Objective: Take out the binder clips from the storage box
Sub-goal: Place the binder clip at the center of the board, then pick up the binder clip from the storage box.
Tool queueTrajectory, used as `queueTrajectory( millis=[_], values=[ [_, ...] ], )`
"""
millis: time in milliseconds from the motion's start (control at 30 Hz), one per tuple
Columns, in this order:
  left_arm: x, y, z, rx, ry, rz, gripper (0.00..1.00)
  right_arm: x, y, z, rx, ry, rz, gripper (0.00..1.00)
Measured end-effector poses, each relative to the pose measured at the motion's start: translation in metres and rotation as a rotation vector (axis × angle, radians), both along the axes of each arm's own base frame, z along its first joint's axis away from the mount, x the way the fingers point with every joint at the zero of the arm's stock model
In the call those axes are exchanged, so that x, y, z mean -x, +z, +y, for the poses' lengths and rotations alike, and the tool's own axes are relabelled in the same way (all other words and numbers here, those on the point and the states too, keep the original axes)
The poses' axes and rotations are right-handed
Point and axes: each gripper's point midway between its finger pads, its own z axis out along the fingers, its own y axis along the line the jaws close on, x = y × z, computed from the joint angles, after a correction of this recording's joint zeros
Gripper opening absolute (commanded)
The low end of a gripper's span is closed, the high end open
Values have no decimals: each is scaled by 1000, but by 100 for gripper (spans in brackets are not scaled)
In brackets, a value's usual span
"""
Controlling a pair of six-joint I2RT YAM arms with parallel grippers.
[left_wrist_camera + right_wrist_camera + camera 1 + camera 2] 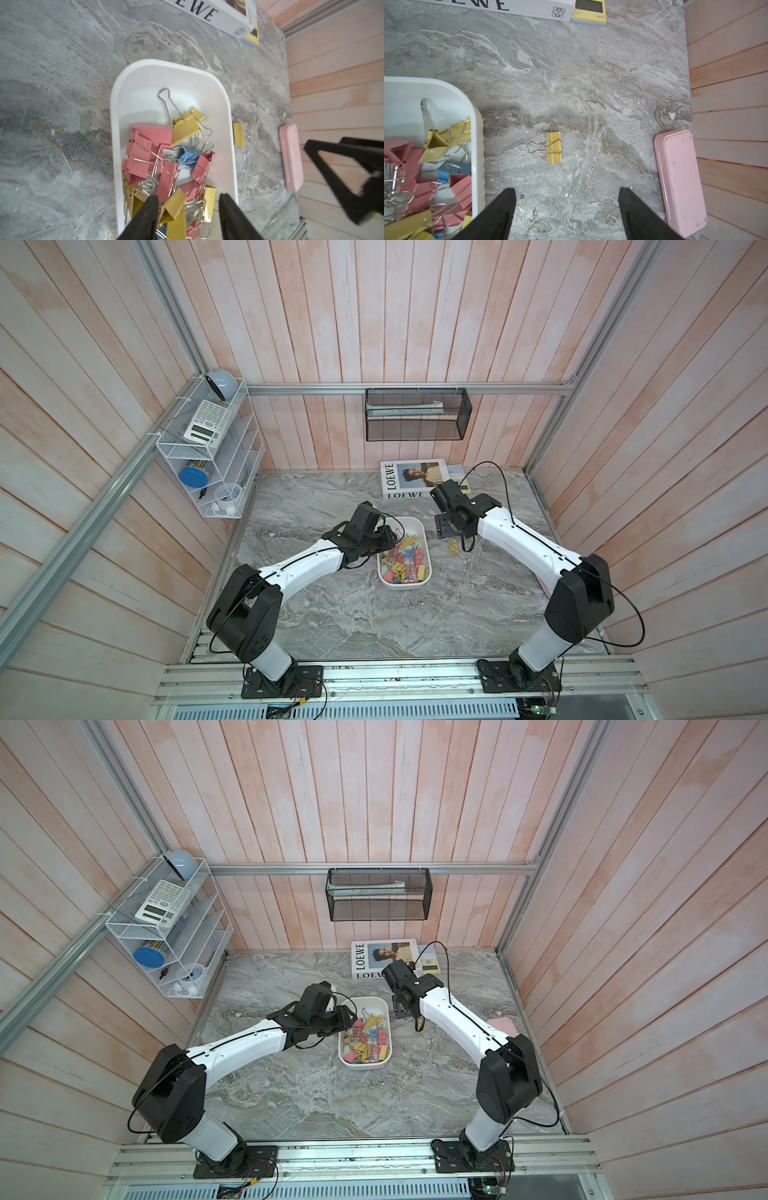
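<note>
One yellow binder clip (554,148) lies on the table (591,83) just beside the storage box (116,124), which holds the other binder clips (149,149). The book (411,479) reads "LOEWE". Jaws apart on both: left gripper (188,216) over the boxed clips, right gripper (566,212) empty.

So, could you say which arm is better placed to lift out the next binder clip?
Left: the left gripper is over the binder clips in the storage box, jaws straddling a yellow clip. The right gripper is open outside it, above the table.
</note>
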Motion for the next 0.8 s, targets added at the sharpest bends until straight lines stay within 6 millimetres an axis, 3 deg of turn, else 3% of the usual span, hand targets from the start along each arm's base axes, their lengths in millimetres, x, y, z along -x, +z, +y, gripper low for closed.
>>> queueTrajectory(
  millis=[100, 300, 500, 667, 800],
  values=[
    [6, -21, -7, -43, -36, 42, 36, 6, 3, -4, -8, -3, -9, 85],
    [14, -48, -16, -109, -83, 101, 36, 13, 3, -13, -17, -20, -17, 92],
    [15, -57, -19, -134, -105, 111, 23, 15, 5, -15, -28, -22, -34, 95],
    [13, -59, -19, -142, -109, 109, 23, 14, 7, -15, -35, -21, -45, 97],
    [8, -56, -22, -144, -113, 94, 6, 14, 7, -14, -40, -20, -45, 97]
  ],
)
